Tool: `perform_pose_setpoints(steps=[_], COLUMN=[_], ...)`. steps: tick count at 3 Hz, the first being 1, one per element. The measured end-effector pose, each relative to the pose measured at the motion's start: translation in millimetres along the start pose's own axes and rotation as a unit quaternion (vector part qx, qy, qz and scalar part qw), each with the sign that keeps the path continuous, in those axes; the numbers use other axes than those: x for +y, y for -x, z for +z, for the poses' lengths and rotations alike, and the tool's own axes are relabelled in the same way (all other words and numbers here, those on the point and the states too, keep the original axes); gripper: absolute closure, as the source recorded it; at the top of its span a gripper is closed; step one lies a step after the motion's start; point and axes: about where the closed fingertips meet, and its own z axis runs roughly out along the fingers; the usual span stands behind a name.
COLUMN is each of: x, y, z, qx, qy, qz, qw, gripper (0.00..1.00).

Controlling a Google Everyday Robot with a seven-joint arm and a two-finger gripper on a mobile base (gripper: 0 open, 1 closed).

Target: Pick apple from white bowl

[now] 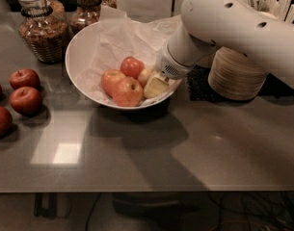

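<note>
Apple seemingly against pincer in bowl

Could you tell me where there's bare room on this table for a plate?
The broad strip of table in front of the white bowl and stacked bowls is free. Crowded: red apples left, jars behind; the hand sits inside the bowl.

A break-room or café snack counter, it seems; glass jars of snacks stand at its far left corner; stacked disposable bowls and upright utensils at the far right; the gripper sits inside the white bowl.
</note>
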Motion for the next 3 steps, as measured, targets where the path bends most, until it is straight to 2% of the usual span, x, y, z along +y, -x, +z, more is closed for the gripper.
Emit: perform_pose_setpoints(steps=[2, 3], x=[18, 25], y=[13, 19], z=[-53, -66], qx=[-0.069, -0.092], qy=[0.006, 0.012], qz=[-0.030, -0.039], qw=[0.9971, 0.9949], gripper=[1.00, 1.00])
